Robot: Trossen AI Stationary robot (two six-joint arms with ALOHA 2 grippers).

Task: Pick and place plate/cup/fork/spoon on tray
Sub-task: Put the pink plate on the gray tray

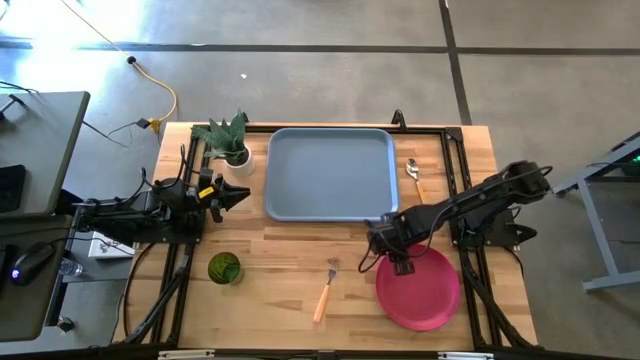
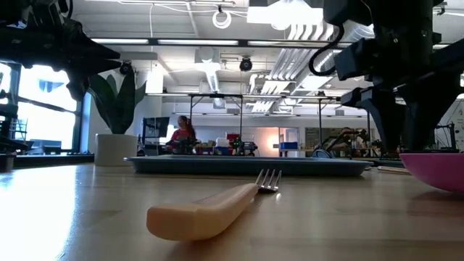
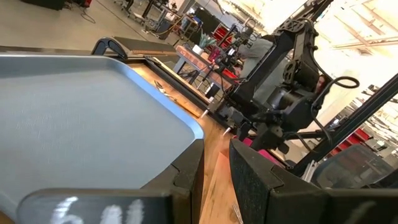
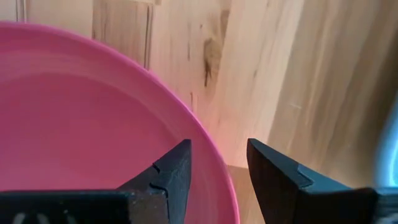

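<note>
— Four items remain off the tray (image 1: 330, 172); which do we take first?
— We're on the plate (image 1: 420, 290), near the table's front right. Our right gripper (image 4: 217, 171) straddles its rim, fingers part open, holding nothing. Next we close and lift.
— And our left gripper (image 1: 235, 195)?
— Waiting beside the tray, fingers slightly apart, empty.

Tray (image 1: 330, 172) empty — plate (image 1: 420, 290), cup (image 1: 224, 267), fork (image 1: 326, 289), spoon (image 1: 415, 177) on table.
</note>
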